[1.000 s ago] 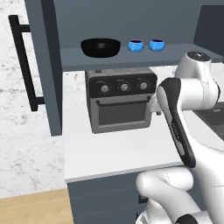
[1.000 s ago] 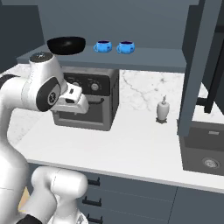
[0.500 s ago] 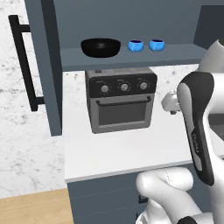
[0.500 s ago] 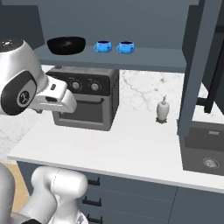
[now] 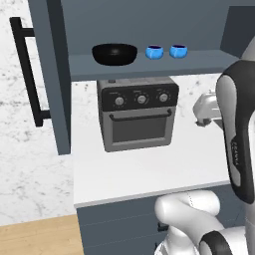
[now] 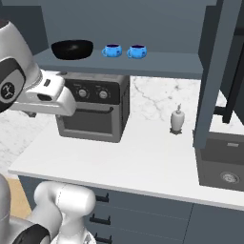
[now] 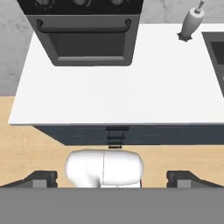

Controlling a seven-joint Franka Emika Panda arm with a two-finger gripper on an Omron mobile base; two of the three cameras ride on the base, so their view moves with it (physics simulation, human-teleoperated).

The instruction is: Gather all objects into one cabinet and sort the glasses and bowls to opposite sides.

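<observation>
1. The wide glossy black bowl (image 5: pixel 115 54) sits on the shelf floor of the slate blue-grey wall cabinet (image 5: pixel 149 64), above the grey countertop oven (image 5: pixel 138 118).
2. Two small bright-blue cups (image 5: pixel 154 52) (image 5: pixel 178 51) stand side by side, right of the bowl.
3. The pincer (image 7: pixel 112 178) hangs spread wide and empty above the white bench (image 7: pixel 122 96), before the oven.
</observation>
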